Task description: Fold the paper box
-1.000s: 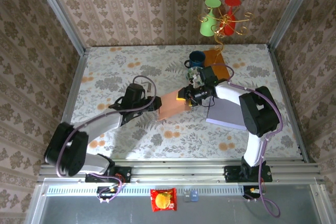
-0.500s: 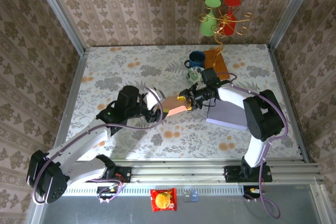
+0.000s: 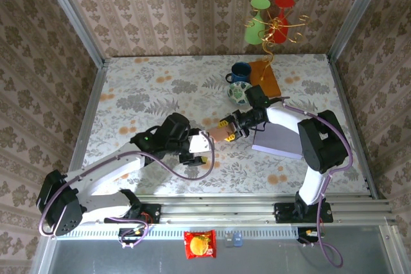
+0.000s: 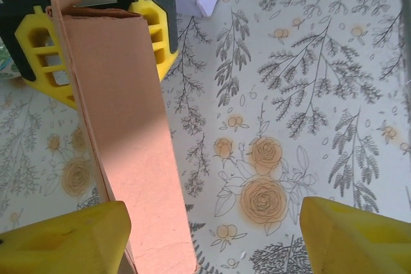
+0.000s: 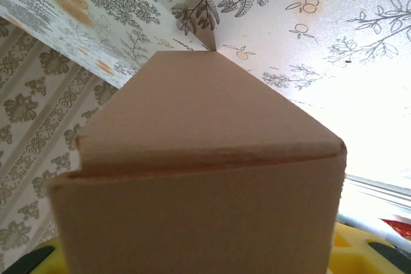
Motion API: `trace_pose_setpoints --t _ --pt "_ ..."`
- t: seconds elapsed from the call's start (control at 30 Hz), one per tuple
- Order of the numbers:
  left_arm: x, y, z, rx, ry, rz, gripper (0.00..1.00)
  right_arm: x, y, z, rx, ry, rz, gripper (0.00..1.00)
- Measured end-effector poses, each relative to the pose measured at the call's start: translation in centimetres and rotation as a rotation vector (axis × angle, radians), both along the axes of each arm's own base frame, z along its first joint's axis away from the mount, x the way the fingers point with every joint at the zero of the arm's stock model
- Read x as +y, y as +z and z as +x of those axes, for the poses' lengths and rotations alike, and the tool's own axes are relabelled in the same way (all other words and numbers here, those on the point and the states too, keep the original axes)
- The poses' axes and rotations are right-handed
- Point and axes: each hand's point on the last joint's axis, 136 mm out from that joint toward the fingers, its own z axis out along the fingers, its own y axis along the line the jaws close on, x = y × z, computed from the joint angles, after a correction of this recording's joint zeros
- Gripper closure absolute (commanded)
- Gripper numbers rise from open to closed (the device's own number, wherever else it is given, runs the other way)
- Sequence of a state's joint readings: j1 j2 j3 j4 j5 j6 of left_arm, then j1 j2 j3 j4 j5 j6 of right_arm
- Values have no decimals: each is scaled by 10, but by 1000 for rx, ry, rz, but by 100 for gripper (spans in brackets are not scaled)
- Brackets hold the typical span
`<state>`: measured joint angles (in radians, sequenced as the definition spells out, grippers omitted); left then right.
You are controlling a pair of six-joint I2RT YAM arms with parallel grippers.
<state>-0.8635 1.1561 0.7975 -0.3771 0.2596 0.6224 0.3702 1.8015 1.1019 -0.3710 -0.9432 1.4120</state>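
The paper box [image 3: 217, 133] is a brown cardboard carton held above the table's middle. My right gripper [image 3: 231, 126] is shut on its far end; its yellow fingers [image 4: 153, 27] clamp both sides of the box [image 4: 122, 133] in the left wrist view. Seen from the right wrist, the box [image 5: 205, 158] is closed, with a flap seam across its near face. My left gripper [image 3: 196, 147] sits just near-left of the box, and it is open [image 4: 215, 222]. The box's lower end lies beside its left finger [image 4: 64, 242]; it is between the jaws but not gripped by them.
A lavender sheet [image 3: 277, 138] lies under the right arm. Behind it are a blue mug [image 3: 241, 70], a patterned bowl [image 3: 237, 91], a brown board [image 3: 264, 76] and a wire stand with green and red cups [image 3: 270, 20]. A red snack packet [image 3: 200, 244] lies beyond the near rail.
My left gripper opened, let go of the box and swung right and nearer. The right gripper kept the box and turned it, so it looks shorter from above.
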Motion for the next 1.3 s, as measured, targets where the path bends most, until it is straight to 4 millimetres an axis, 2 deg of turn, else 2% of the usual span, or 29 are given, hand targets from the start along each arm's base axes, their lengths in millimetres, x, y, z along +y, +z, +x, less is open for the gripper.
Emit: trace_pose_setpoints --t 0.23,0.4,0.6,0.73,0.83,1.0,1.13,1.3 --pt "3 10 20 -95 89 -19 27 2 -3 -6 35 0 13 62" --pt "12 13 16 -122 133 -43 21 8 -3 -16 71 20 30 62" --pt "20 15 28 -130 229 -39 17 10 -4 -20 99 20 34 62" --pt "19 22 26 -112 227 -78 16 10 -6 -22 120 12 47 63" --pt "15 14 21 -74 199 -71 15 13 -6 -22 137 0 55 62" --pt "13 -11 19 -15 183 -11 15 22 -6 -27 158 -2 61 62" --pt "18 -27 25 5 211 39 16 27 -6 -29 171 -2 63 62" --pt "27 -35 34 9 253 63 20 29 -10 -29 195 -3 72 60"
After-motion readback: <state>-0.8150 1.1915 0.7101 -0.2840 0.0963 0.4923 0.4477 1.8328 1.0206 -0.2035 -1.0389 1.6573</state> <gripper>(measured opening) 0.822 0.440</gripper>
